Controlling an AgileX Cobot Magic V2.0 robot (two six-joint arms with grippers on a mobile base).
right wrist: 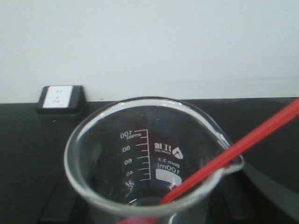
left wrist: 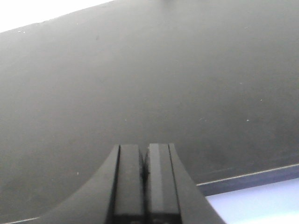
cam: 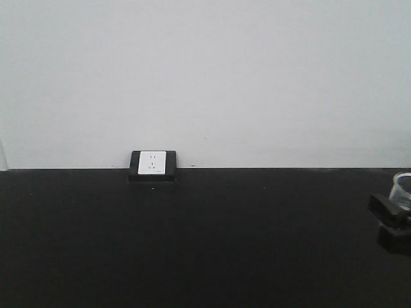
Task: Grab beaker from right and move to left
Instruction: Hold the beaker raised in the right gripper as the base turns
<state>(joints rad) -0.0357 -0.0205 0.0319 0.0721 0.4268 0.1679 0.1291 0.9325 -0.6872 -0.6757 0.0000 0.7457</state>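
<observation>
As the right pincer (cam: 390,221) flanks it, one beaker (right wrist: 154,154) shows.

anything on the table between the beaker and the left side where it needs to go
Nothing visible. The beaker is at the far right of the front view, and the black table looks bare from there leftward. A socket sits at the back by the wall, off that path.
</observation>
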